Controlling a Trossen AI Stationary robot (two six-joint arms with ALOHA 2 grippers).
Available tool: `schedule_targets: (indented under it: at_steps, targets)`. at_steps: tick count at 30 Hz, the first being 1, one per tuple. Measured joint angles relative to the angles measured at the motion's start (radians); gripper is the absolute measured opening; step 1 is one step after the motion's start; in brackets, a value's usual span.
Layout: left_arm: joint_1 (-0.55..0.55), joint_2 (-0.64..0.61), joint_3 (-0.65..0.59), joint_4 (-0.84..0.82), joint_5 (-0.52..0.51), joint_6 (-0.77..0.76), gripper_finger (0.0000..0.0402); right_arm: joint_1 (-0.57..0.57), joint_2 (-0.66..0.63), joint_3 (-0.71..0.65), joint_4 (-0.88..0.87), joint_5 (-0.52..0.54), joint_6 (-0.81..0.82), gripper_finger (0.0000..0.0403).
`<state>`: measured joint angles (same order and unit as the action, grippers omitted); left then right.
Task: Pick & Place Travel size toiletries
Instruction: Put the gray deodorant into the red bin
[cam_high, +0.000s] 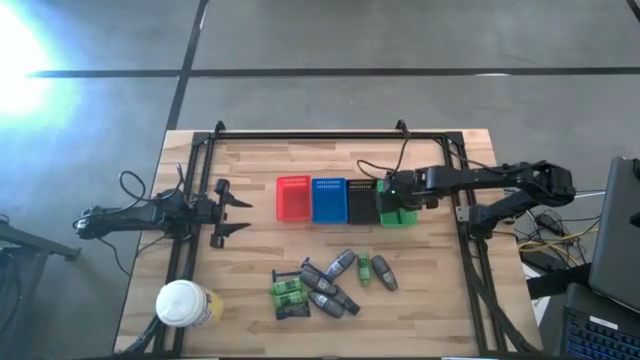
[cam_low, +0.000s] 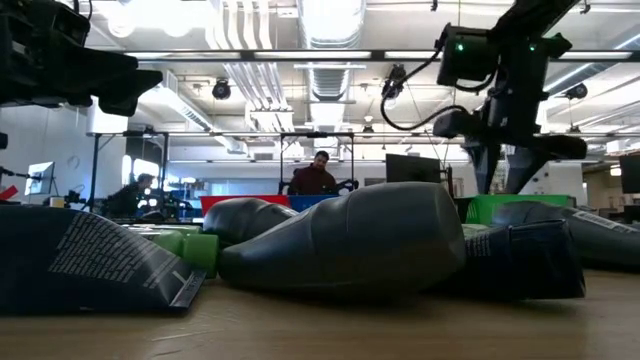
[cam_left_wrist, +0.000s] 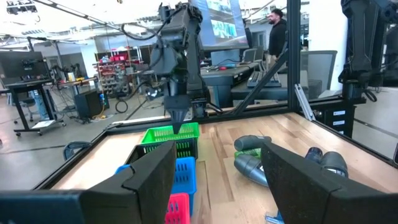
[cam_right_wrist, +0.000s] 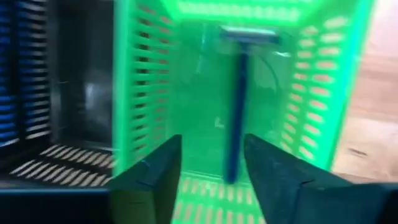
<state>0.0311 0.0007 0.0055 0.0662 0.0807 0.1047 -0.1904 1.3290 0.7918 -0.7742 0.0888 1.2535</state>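
Note:
The toiletries (cam_high: 330, 282) lie in a loose cluster near the table's near edge: grey oval bottles (cam_high: 342, 262), green packets (cam_high: 288, 293) and a small green bottle (cam_high: 365, 269). In the low view a grey bottle (cam_low: 370, 240) lies on its side up close. My right gripper (cam_right_wrist: 212, 142) hangs open over the green basket (cam_right_wrist: 137, 93), fingers pointing down into it. A thin dark blue stick with a razor head (cam_right_wrist: 235, 106) lies on the basket's floor, and its near end shows between my fingers. My left gripper (cam_high: 249, 215) waits open at the table's left, left of the red basket.
Red (cam_high: 293, 200), blue (cam_high: 329, 200) and black (cam_high: 361, 200) baskets stand in a row, and the green basket (cam_high: 400, 215) ends it on the right. A white-lidded yellowish container (cam_high: 185, 303) stands at the near left corner. Dark frame rails (cam_high: 470, 250) run along the table's sides.

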Motion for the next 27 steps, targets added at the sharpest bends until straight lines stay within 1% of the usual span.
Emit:
schedule_targets:
  at_steps: [3,5,7,11,13,15,18,21,25,27]
  targets:
    - [0.000,0.000,0.000,0.000,0.000,0.000,0.0241,0.061,-0.021,0.070,-0.001,0.001,-0.105,0.0218]
    - [0.000,0.000,0.000,0.000,0.000,0.000,0.0241,0.130,-0.027,0.126,-0.022,0.005,-0.169,0.0235]
    - [0.000,0.000,0.000,0.000,0.000,0.000,0.0241,0.209,-0.007,0.168,-0.063,-0.001,-0.186,0.0244]
    - [0.000,0.000,0.000,0.000,0.000,0.000,0.0241,0.364,0.099,0.207,-0.083,-0.137,-0.129,0.0255]
    - [0.000,0.000,0.000,0.000,0.000,0.000,0.0241,0.443,0.174,0.241,-0.079,-0.144,-0.088,0.0261]
    - [0.000,0.000,0.000,0.000,0.000,0.000,0.0241,0.496,0.244,0.282,-0.082,-0.143,-0.059,0.0269]
    - [0.000,0.000,0.000,0.000,0.000,0.000,0.0241,0.542,0.341,0.341,-0.089,-0.142,-0.036,0.0289]
    - [0.000,0.000,0.000,0.000,0.000,0.000,0.0241,0.561,0.405,0.385,-0.132,-0.140,-0.018,0.0315]
    - [0.000,0.000,0.000,0.000,0.000,0.000,0.0241,0.580,0.452,0.400,-0.173,-0.139,0.015,0.0345]
    - [0.000,0.000,0.000,0.000,0.000,0.000,0.0241,0.584,0.455,0.380,-0.144,-0.138,0.028,0.0354]
